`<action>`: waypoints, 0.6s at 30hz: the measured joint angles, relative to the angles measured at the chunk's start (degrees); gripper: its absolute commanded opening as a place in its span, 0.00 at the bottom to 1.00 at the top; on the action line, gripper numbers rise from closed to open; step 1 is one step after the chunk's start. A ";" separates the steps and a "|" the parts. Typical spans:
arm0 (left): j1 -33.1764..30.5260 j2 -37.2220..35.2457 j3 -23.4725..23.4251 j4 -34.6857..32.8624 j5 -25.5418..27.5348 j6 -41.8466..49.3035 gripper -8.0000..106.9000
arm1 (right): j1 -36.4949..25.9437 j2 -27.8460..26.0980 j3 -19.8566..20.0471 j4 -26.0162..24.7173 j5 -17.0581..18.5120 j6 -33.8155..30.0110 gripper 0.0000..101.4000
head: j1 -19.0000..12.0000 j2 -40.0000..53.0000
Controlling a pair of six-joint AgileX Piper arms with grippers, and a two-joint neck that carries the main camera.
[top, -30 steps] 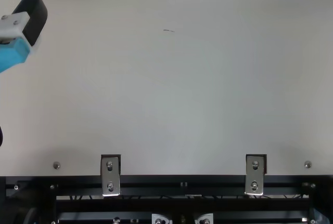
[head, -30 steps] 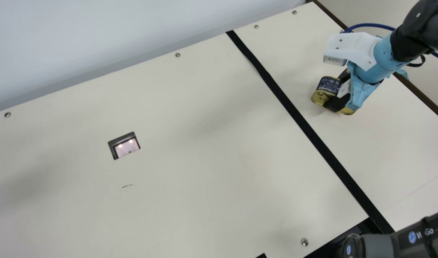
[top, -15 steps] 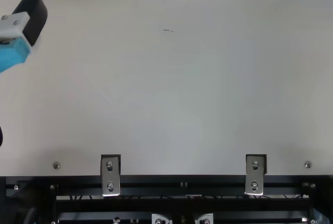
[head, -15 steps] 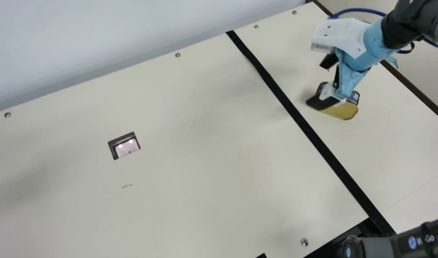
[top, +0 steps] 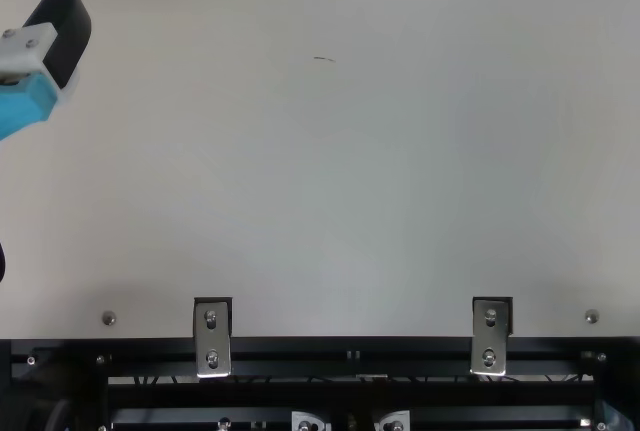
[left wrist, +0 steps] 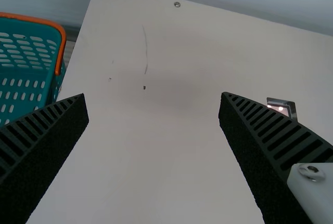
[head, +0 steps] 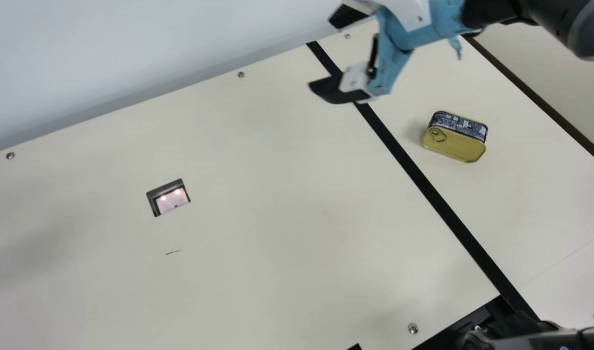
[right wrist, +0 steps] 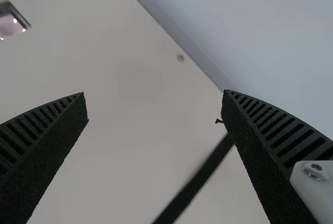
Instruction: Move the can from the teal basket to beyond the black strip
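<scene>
Main view, cream tbl (head: 253, 194), blk strip (head: 426, 187), wall (head: 131, 48)

I take this for a robotics lab or a test bench like one. My two arms, the left (top: 28, 103) and the right (head: 545, 19), share a plain cream table (head: 258, 204) dotted with screws (head: 412, 328). Along its edge I see a black metal frame (top: 350, 351) with bolted steel brackets (top: 212, 339) and thin wires between its bars. A dark-rimmed rectangular fitting (head: 168, 198) sits in the top, a black strip (head: 433, 197) crosses it, and a bare, pale surface (head: 107, 53) borders it.
</scene>
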 measured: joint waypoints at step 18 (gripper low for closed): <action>0.00 0.00 0.00 0.00 0.00 0.00 0.85 | 14.71 2.48 -1.69 7.74 -11.44 -1.31 1.00 | -3.52 21.70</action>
